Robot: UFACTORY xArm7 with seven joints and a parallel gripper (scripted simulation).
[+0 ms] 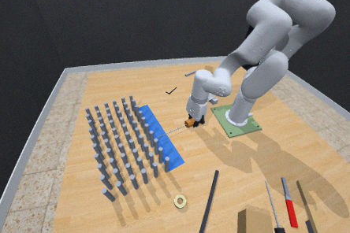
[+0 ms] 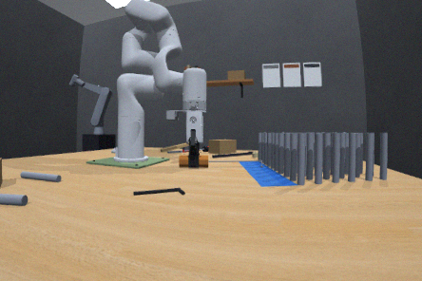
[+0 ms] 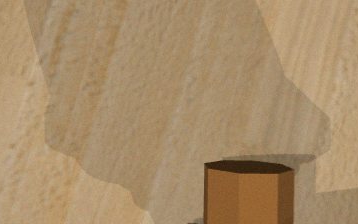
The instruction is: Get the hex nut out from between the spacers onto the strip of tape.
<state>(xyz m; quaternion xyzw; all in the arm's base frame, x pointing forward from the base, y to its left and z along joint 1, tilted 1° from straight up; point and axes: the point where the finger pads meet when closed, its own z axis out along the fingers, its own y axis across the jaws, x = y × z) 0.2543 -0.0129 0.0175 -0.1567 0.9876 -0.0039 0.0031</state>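
Observation:
My gripper (image 1: 195, 121) (image 2: 193, 155) is low over the table, just right of the blue tape strip (image 1: 173, 156) (image 2: 264, 176). It is shut on the orange-brown handle (image 1: 190, 122) (image 2: 202, 161) (image 3: 247, 195) of the hook pick. The pick lies about level, and its thin shaft (image 1: 169, 131) reaches across the strip towards the nearest spacers. The grey spacers (image 1: 118, 143) (image 2: 314, 154) stand upright in a dense grid left of the strip. I cannot see the hex nut; the spacers hide it. The wrist view shows only the handle end and bare wood.
A black hex key (image 1: 170, 90) (image 2: 159, 192) lies behind the gripper. A yellow ring (image 1: 183, 200), a long black rod (image 1: 209, 200), a red-handled screwdriver (image 1: 289, 204) and a box (image 1: 254, 220) lie at the front. The arm stands on a green base plate (image 1: 236, 123).

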